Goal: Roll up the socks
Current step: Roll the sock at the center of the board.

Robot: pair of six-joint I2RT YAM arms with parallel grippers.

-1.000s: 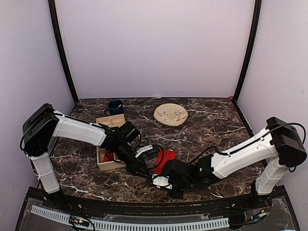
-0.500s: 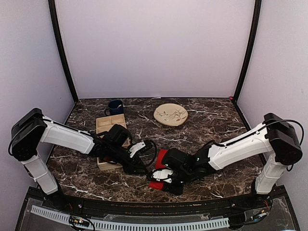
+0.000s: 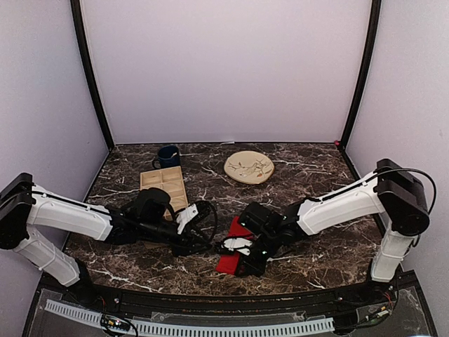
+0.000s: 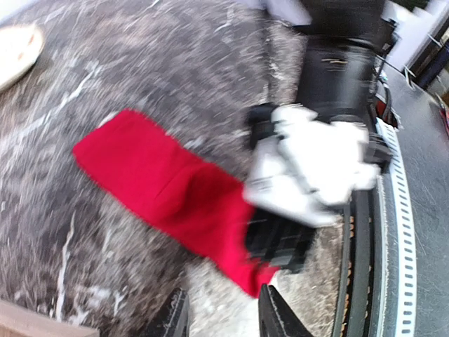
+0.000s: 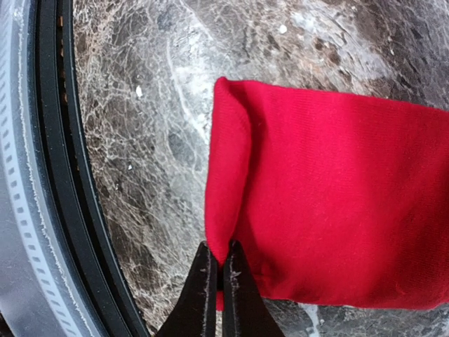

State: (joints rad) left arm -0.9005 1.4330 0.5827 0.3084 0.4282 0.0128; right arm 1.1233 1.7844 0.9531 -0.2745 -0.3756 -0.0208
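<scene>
One red sock (image 3: 226, 265) lies spread flat on the marble near the front edge. It fills the right wrist view (image 5: 330, 203) and crosses the left wrist view (image 4: 154, 186). My right gripper (image 3: 238, 257) is shut, pinching a raised fold of the sock at its end nearest the front rail (image 5: 218, 272). My left gripper (image 3: 205, 243) is open and empty, just left of the sock and apart from it; its fingertips (image 4: 276, 317) frame the sock's near corner (image 4: 224, 319). The second sock does not show.
A wooden compartment tray (image 3: 163, 182) lies behind my left arm. A dark blue mug (image 3: 167, 156) stands behind it. A round beige plate (image 3: 249, 167) sits at the back centre. The black front rail (image 5: 52, 175) runs close beside the sock.
My left gripper has risen a little. My right gripper has turned almost in place, still pinching the sock.
</scene>
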